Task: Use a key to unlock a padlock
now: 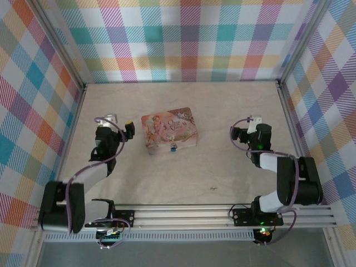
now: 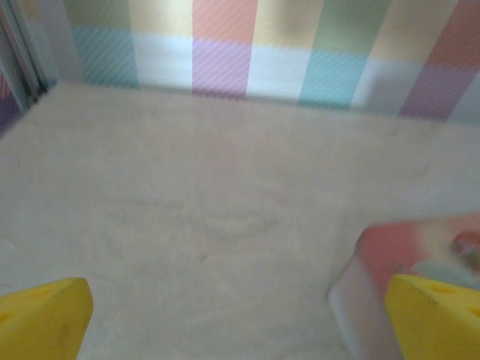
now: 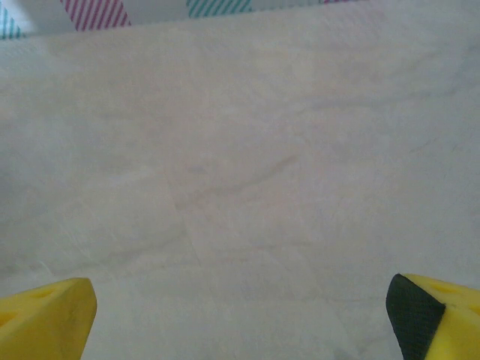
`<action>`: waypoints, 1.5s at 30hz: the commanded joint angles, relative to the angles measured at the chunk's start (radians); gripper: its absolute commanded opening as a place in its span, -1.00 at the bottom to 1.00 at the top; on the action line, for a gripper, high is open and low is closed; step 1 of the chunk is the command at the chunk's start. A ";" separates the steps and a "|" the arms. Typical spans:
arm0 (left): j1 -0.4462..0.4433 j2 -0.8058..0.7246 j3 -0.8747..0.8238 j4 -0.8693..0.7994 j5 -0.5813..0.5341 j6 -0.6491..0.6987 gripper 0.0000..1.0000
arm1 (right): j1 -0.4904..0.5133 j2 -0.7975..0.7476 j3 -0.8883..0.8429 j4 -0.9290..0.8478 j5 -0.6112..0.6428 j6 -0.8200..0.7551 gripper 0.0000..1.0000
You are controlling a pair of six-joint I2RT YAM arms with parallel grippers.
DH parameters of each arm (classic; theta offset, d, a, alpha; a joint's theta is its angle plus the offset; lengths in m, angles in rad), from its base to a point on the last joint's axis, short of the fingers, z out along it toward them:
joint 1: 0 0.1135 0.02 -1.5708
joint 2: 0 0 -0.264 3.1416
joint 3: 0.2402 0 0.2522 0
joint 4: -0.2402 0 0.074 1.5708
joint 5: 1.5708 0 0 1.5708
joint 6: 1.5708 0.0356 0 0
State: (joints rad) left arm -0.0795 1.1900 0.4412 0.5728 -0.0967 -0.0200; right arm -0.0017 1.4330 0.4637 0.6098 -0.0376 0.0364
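Note:
The tiny blue padlock (image 1: 174,147) hangs at the front edge of the pink illustrated tin (image 1: 169,129) in the middle of the table. A tiny dark item (image 1: 213,188), too small to tell whether it is the key, lies on the table nearer the arms. My left gripper (image 1: 119,123) stands open just left of the tin, with nothing between its yellow fingers (image 2: 41,319). The tin's blurred corner (image 2: 371,274) shows beside its right finger. My right gripper (image 1: 245,125) is open over bare table, well right of the tin, its fingers (image 3: 45,319) empty.
The light wooden table (image 1: 183,94) is boxed in by plaid walls (image 1: 183,39) at the back and on both sides. An aluminium rail (image 1: 189,214) carrying the arm bases runs along the near edge.

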 commanded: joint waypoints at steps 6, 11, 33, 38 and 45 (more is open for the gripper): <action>0.000 -0.147 0.182 -0.442 0.123 -0.239 1.00 | 0.012 -0.282 0.188 -0.525 -0.033 0.198 0.99; -0.030 -0.200 0.165 -0.468 0.225 -0.508 1.00 | 0.109 -0.338 0.328 -0.865 -0.053 0.271 0.97; -0.486 -0.116 0.217 -0.450 0.194 -0.664 1.00 | 0.781 -0.199 0.378 -1.414 0.072 0.486 0.58; -0.490 -0.124 0.219 -0.461 0.173 -0.654 1.00 | 0.886 -0.137 0.374 -1.469 0.085 0.549 0.47; -0.490 -0.141 0.223 -0.490 0.155 -0.648 1.00 | 0.962 -0.059 0.349 -1.479 0.086 0.592 0.28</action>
State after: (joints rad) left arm -0.5610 1.0752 0.6331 0.0982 0.0803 -0.6842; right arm 0.9478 1.3521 0.8333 -0.8322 0.0406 0.5907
